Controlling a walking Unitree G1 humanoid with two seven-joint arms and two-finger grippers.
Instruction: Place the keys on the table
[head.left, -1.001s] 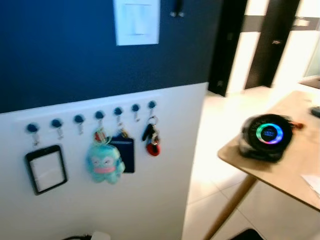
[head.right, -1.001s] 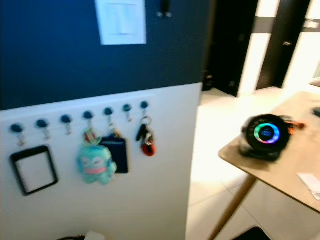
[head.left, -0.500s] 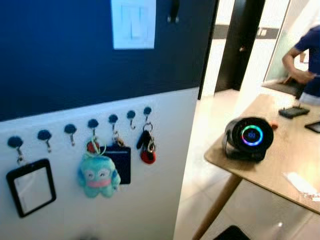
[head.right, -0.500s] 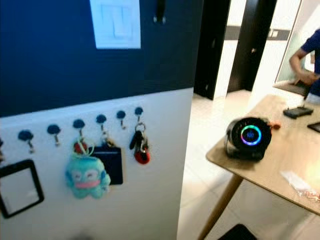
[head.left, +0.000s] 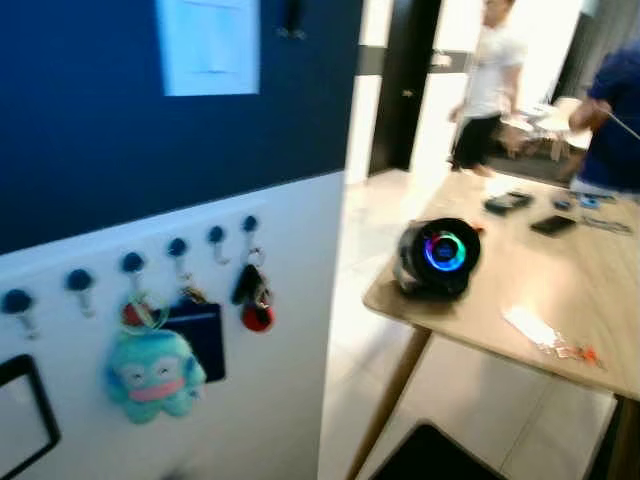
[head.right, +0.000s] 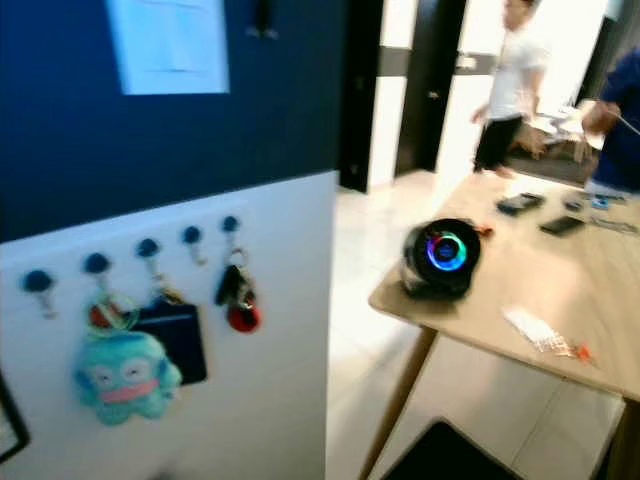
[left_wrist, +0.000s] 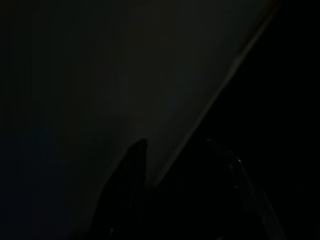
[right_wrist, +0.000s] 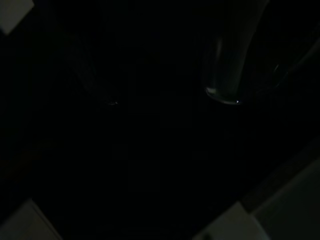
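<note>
A bunch of keys (head.left: 251, 296) with a black fob and a red tag hangs from the rightmost hook in a row on the white lower wall. The light wooden table (head.left: 585, 290) stands to the right, across a strip of pale floor. Both arms are moving in the shade. In the dark left wrist view my left gripper (left_wrist: 175, 155) shows as two black fingers standing apart with nothing between them. My right gripper (right_wrist: 167, 100) is just as dim, its fingertips (right_wrist: 222, 96) apart and empty.
A teal plush (head.left: 150, 372) and a dark card holder (head.left: 200, 335) hang left of the keys. On the table's near corner sits a round black speaker (head.left: 438, 257), with a small packet (head.left: 535, 328) to its right and phones (head.left: 553, 224) behind. Two people (head.left: 490, 80) are beyond the table. A dark mat (head.left: 430, 460) lies below.
The whole picture has slid left as the camera turned right. More of the table and a person in white have come into view. The keys still hang on their hook.
</note>
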